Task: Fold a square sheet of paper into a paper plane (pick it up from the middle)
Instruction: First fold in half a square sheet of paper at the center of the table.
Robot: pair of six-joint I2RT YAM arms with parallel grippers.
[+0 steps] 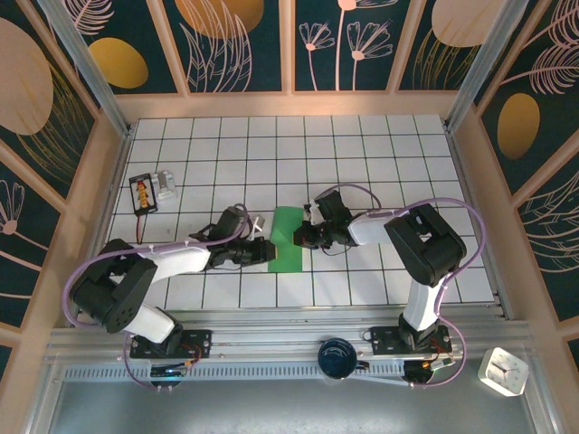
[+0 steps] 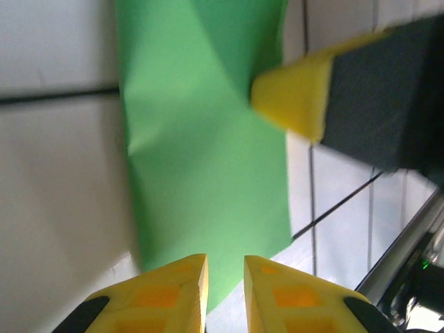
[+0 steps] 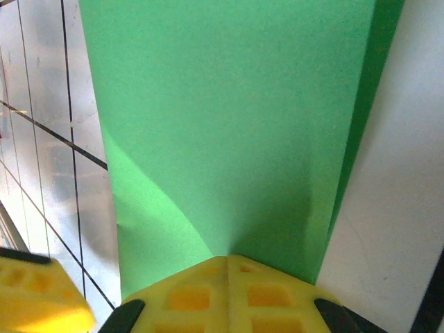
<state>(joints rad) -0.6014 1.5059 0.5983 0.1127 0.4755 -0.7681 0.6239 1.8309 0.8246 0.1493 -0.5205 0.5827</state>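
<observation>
At the centre of the top external view, a thin green sheet of paper [image 1: 288,237], folded to a narrow upright strip, lies on the white tiled table [image 1: 362,154]. The left gripper [image 1: 260,248] reaches in from the lower left to the strip's left edge. The right gripper [image 1: 308,233] comes in from the right and meets its right edge. A small black and orange box [image 1: 142,193] sits far off at the upper left of the tiles. A dark blue round bowl [image 1: 336,356] rests on the rail at the bottom, between the arm bases.

Low in the left wrist view, the left gripper [image 2: 225,269] shows two yellow fingertips with a narrow gap between them, so the claw is slightly parted. The green sheet of paper [image 2: 208,159] runs down the middle of the frame, and its lower corner ends right at those tips. I cannot tell whether they touch it. At the upper right, a yellow fingertip of the right gripper [image 2: 291,97] sits at the paper's right edge.

Across most of the right wrist view spreads the green sheet of paper [image 3: 229,118]. The right gripper [image 3: 227,261] at the bottom centre has its yellow fingers pressed together, and the paper bends up into the pinch, so it is clamped. A yellow finger of the left gripper [image 3: 35,295] shows at the lower left corner.
</observation>
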